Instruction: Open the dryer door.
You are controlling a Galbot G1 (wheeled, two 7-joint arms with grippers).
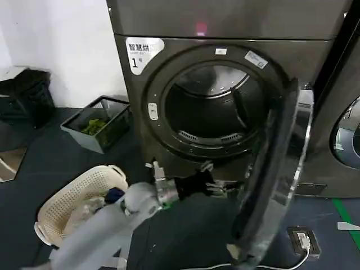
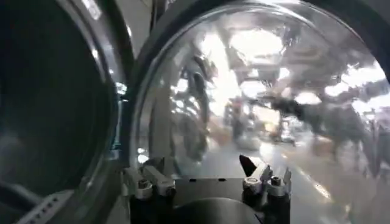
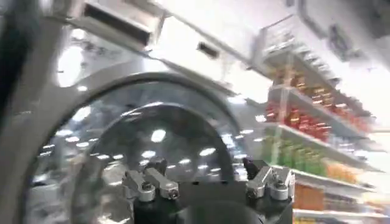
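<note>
Chrome-rimmed door (image 1: 278, 169) stands swung open on the one dryer (image 1: 225, 62), baring its drum. The left hand (image 1: 228, 185), fingers spread and empty, reaches just beside the door's inner side. Its wrist view shows the glass (image 2: 262, 91) close.

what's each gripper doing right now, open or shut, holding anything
Left gripper: open, holding nothing, close to the inner side of the dryer door.
Right gripper: open, holding nothing.
</note>
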